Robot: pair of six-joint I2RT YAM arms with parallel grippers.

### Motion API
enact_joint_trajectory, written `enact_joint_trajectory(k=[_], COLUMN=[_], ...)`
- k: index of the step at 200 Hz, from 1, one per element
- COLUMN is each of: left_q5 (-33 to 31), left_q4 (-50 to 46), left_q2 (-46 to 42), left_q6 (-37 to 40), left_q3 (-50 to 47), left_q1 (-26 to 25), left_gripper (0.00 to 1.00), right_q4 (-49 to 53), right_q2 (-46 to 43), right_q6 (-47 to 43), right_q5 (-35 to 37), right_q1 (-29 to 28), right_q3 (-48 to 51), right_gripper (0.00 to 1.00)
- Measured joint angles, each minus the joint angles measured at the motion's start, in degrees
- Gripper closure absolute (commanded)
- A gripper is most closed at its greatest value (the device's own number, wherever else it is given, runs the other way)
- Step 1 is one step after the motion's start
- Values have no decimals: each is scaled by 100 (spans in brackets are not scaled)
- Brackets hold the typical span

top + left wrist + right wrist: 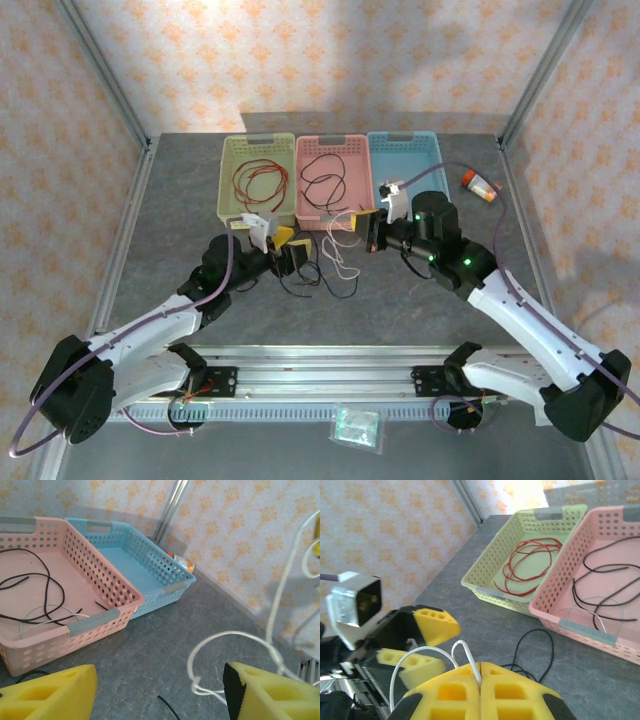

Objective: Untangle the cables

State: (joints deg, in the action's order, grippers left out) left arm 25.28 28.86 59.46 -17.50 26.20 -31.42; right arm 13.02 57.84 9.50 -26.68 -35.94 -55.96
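Observation:
My right gripper [480, 668] is shut on a white cable [466, 650] that arches up out of its yellow pads. The left gripper [160, 686] stands open just beside it, and the white cable [235, 638] loops freely between its fingers, close to the right finger [270, 695]. From above, the two grippers [297, 250] [366, 235] face each other in front of the pink basket [334, 222], with the white cable [343, 262] hanging between them. A black cable [318, 276] lies on the table below. A red cable [530, 560] lies coiled in the green basket [492, 592]. Another black cable [600, 585] lies in the pink basket [585, 630].
A blue basket [425, 160] stands at the back right, with an orange bottle [478, 185] on the table beside it. A small plastic bag [357, 425] lies in front of the rail. Metal frame posts [110, 90] flank the table.

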Motion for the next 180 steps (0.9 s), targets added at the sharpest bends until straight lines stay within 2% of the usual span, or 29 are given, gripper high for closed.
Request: enact_joint_trajectory(k=[56, 180], left_q5=[385, 603], left_q4=[195, 531], left_q2=[374, 973], left_q6=[0, 83], left_q3=[0, 409], left_q1=[-11, -11], left_gripper=[32, 34], right_q4=[-7, -28], right_q2=[74, 179], right_q6=[-61, -33], right_q5=[-470, -1165], right_q1=[0, 0], right_q3=[-302, -415], right_gripper=[100, 100])
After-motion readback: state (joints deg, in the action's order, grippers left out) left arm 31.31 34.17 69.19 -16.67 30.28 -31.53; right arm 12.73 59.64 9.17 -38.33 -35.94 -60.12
